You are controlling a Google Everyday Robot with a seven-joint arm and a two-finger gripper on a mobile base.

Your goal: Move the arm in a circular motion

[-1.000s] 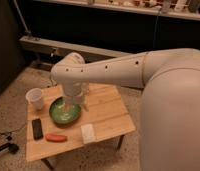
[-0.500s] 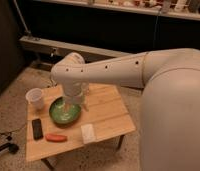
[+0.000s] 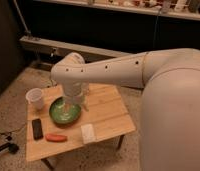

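**A:** Where is the arm just now?

**B:** The arm (image 3: 110, 72) comes in from the right of the view and reaches across the table (image 3: 110, 114) toward its left edge. At its leftmost bend it turns down, and the gripper (image 3: 69, 106) hangs over the green bowl (image 3: 57, 118), well above the rim.

**A:** Is it holding anything?

**B:** No, it has hold of nothing, though I cannot tell how far open it is.

**A:** Which way does it lie?

**B:** The long section runs nearly level from right to left, dipping a little toward the left. The short end section points straight down at the bowl.

**A:** Which step would you call this?

**B:** A standstill, I'd judge, with the arm not circling just now. The next move calls for swinging the end section along a round path over the table. It should keep enough height to clear the bowl's rim and the white cup (image 3: 35, 97) by the far left corner.
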